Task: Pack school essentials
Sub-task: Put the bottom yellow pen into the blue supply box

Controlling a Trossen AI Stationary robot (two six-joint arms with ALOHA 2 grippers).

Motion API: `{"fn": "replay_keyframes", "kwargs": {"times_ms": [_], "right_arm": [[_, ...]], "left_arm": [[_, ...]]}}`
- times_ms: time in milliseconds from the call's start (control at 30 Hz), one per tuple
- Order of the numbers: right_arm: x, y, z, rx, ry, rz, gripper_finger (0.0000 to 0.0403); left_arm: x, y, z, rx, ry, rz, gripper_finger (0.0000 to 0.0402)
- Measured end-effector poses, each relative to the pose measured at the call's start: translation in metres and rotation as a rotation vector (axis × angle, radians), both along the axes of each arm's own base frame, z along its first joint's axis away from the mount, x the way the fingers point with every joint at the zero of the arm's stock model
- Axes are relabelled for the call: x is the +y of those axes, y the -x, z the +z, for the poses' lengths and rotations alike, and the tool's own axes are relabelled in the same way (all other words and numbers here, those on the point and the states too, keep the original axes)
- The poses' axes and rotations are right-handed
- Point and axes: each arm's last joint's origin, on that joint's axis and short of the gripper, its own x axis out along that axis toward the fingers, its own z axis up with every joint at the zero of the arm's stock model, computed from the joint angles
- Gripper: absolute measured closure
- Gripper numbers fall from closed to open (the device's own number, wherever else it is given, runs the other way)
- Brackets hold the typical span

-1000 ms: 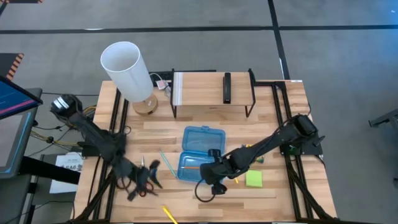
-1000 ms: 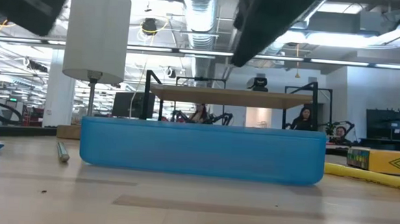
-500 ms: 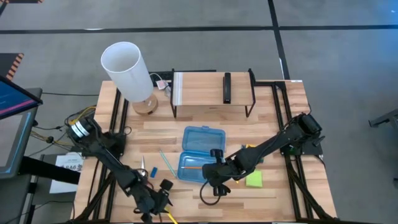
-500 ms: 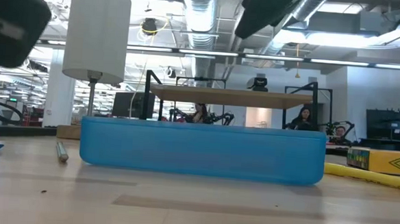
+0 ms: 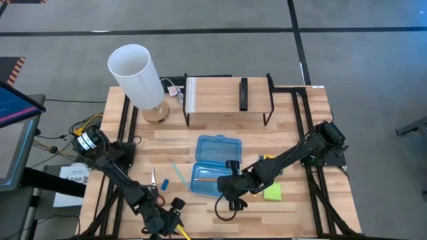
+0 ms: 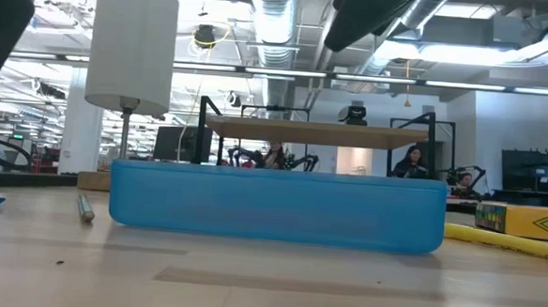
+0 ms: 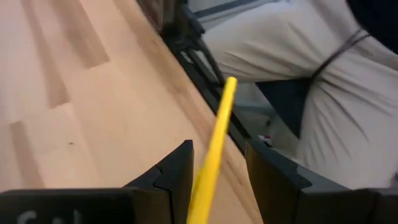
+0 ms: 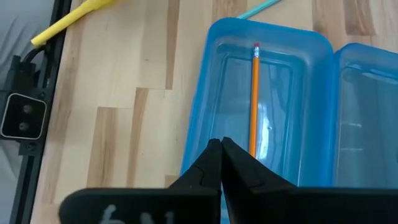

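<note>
Note that the left gripper point(image 5: 175, 212) sits at the near edge of the worktop point(image 5: 293, 133), and the high view cuts off most of the yellow pencil point(image 5: 181, 231) there. The left wrist view supplies what the high view lacks: you see the yellow pencil point(image 7: 211, 155) lying between the open jaws, with a gap on each side, so no grip is made; contact with either finger point(image 7: 177, 174) cannot be confirmed. Beyond the jaws in that view, light cloth past the worktop edge is hard to identify. The left arm reaches low and forward along the left side. The right gripper point(image 5: 231, 189) hangs at the near rim of the blue case point(image 5: 215, 148), its arm stretched in from the right. The right wrist view shows its jaws closed on nothing, with the orange pencil point(image 8: 255, 99) directly ahead of the jaws inside the case tray. The low view shows neither gripper clearly, only the case wall point(image 6: 276, 205) and the crayon box point(image 6: 524, 221) at its edge. The red-handled scissors point(image 5: 153, 183) lie behind the left jaws, largely hidden by the arm.
</note>
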Motion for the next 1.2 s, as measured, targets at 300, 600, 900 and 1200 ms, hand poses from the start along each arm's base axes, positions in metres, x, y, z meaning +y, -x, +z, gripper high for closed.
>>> {"fn": "replay_keyframes", "kwargs": {"times_ms": [300,600,900,1200], "right_arm": [[0.0,0.0,0.0,-0.002,-0.002,-0.001,0.038],[0.0,0.0,0.0,-0.001,-0.003,-0.003,0.038],[-0.001,-0.001,0.0,-0.003,-0.003,-0.004,0.0377],[-0.002,-0.002,0.0,-0.005,-0.004,-0.009,0.038]], "left_arm": [[-0.001,0.003,-0.001,-0.028,-0.042,0.012,0.0233],[-0.006,0.007,-0.007,-0.02,-0.051,0.002,0.0225],[-0.016,-0.001,-0.032,0.046,-0.133,0.016,0.0226],[-0.002,-0.007,-0.034,0.166,-0.165,0.105,0.0305]]}}
